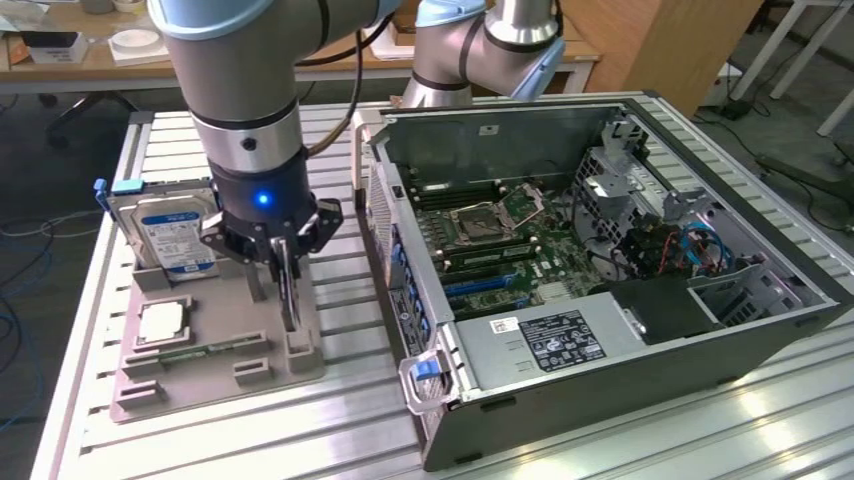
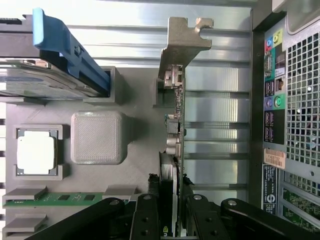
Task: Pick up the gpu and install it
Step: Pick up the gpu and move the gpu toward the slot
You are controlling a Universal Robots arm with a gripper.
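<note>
Nearest in the exterior view lies the slatted metal counter point(image 1: 334, 420), and on it, toward that view's left, a grey moulded holder point(image 1: 147, 385) with several pockets. A narrow green memory stick point(image 1: 200, 352) stands on its long edge in a front pocket, and a square processor point(image 1: 163, 320) sits in a recess just behind it.

The gpu point(image 1: 288, 305) stands on edge at the holder's side nearest the case (so thin from here that it reads as a dark blade). Its lower edge is down at the holder's slot; whether it is seated or just lifted free I cannot tell. The tool point(image 1: 282, 268) comes straight down on the card's top edge and is closed on it. The wrist view confirms the grip: the black fingers point(image 2: 146, 217) press against both faces of the card, and its silvery bracket point(image 2: 182, 40) sticks out at the end away from the camera.

Behind the tool, a hard drive point(image 1: 167, 235) with a blue-and-white label stands upright in its own pocket, a blue rail point(image 1: 124, 187) along its top.

To the exterior view's right, just beside the holder, the open computer case point(image 1: 747, 330) lies on its side, motherboard point(image 1: 501, 245) exposed, a labelled power supply point(image 1: 554, 340) at its near end.

Farther back a second arm point(image 1: 467, 50) rises, and beyond it a wooden desk point(image 1: 80, 75).
</note>
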